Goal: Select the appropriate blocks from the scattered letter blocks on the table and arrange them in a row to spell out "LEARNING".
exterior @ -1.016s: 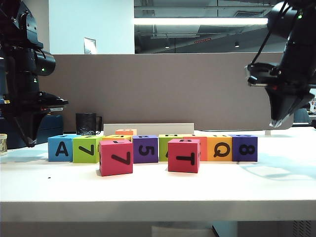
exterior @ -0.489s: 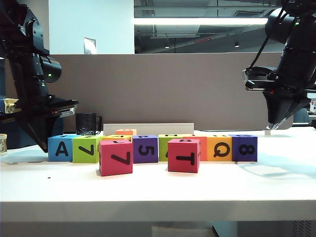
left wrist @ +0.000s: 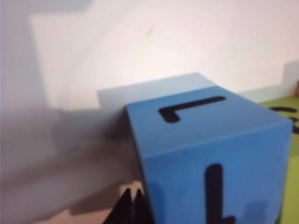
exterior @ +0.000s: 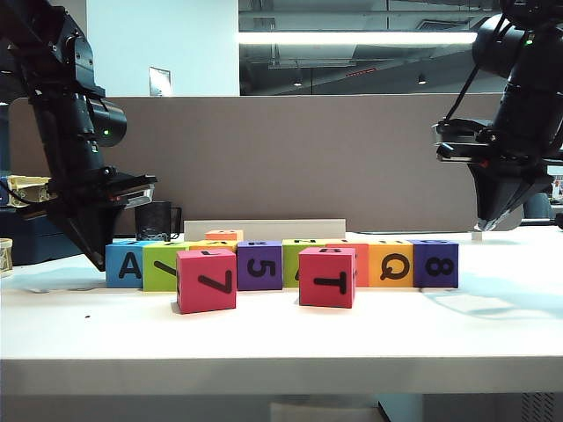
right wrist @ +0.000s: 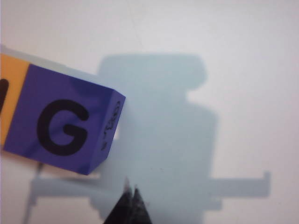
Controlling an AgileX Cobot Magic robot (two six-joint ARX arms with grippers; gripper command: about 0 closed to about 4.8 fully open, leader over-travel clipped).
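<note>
Letter blocks stand in a row on the white table point(exterior: 281, 338): blue "A" point(exterior: 125, 265), green point(exterior: 163, 268), purple "5" point(exterior: 259, 265), orange "Q" point(exterior: 391, 264), purple "8" point(exterior: 436, 263). Red "7" point(exterior: 206, 280) and red "T" point(exterior: 327, 277) sit in front. My left gripper point(exterior: 98, 261) is shut, its tips low against the blue block's outer side. In the left wrist view the shut tips point(left wrist: 133, 197) touch that blue block point(left wrist: 210, 154), which shows an "L" on top. My right gripper point(exterior: 486, 224) hangs shut above the table, right of the row. Its tips point(right wrist: 131, 191) are near the purple "G" face point(right wrist: 60, 126), apart from it.
A grey-brown partition point(exterior: 299, 158) closes off the back. A black mug point(exterior: 155, 220) and a low white box point(exterior: 264, 229) stand behind the row. A small orange block point(exterior: 224, 235) and a yellow one point(exterior: 211, 245) sit behind the red "7". Bare table lies in front.
My left gripper has swung right and down against the blue "A" block, which slid right with the green block beside it. The right gripper shifted slightly at first, then held still.
</note>
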